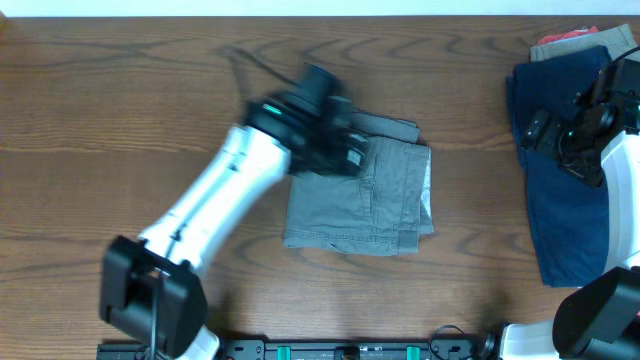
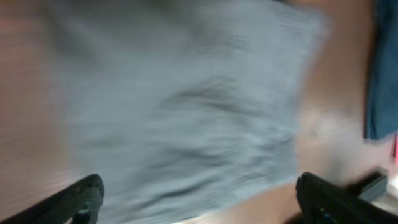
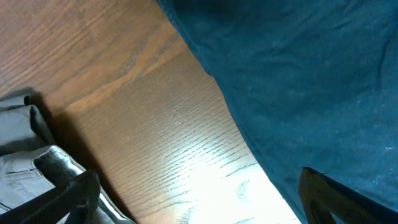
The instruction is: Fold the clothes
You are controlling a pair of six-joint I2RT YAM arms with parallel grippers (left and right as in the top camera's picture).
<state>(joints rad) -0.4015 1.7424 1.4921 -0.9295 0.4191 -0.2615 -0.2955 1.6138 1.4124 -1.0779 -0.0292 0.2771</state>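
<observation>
Folded grey shorts (image 1: 365, 200) lying on counter (image 1: 120, 100), left gripper (image 2: 202, 202) hovering above, gaping wide; right gripper (image 3: 202, 199), likewise wide, over navy shorts (image 1: 565, 210)

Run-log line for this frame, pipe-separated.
task: fold clothes | grey shorts: folded, mid-table | left gripper: open, above grey shorts | right gripper: open, above navy shorts

**One Camera High, Two at the Wrists**

The overhead camera looks straight down from far above on the whole table (image 1: 120, 80), taking in the left arm (image 1: 210, 210) and the right arm (image 1: 620, 165). The left wrist camera sits behind the left gripper (image 2: 199, 202) and faces down between its wide-apart jaws. It is close over the grey shorts (image 2: 186, 106), and the picture is blurred. The right wrist camera looks past the right gripper (image 3: 199, 202), low over the wood, with the navy shorts (image 3: 311, 81) ahead to its right. Both garments show in all three views.
</observation>
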